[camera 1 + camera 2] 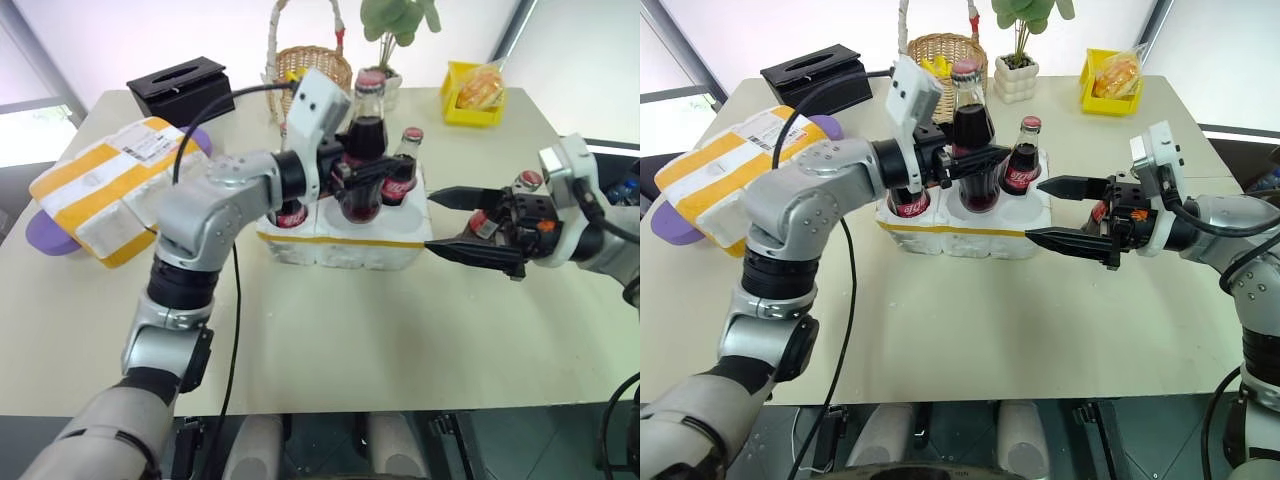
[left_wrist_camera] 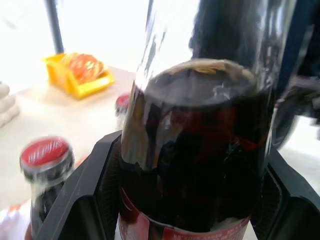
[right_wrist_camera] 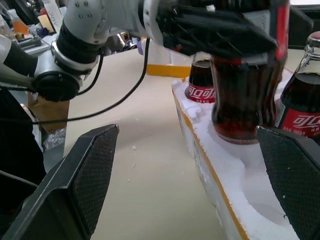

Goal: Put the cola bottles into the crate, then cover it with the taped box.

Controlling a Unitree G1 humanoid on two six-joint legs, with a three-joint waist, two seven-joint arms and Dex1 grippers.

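The left gripper (image 1: 962, 158) is clamping a cola bottle (image 1: 970, 135) just above the crate (image 1: 962, 228); if off-centre, its base could catch the well rim and tip. The right gripper (image 1: 1068, 211) is waiting spread, empty, beside the crate.

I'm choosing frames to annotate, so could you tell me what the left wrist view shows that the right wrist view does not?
Left wrist only: the yellow bin of orange packets beyond the bottles.
Right wrist only: the crate with an unfilled well, and the open right gripper beside it.
Both: the cola bottle clamped in the left gripper, poised over the crate, plus a seated bottle.
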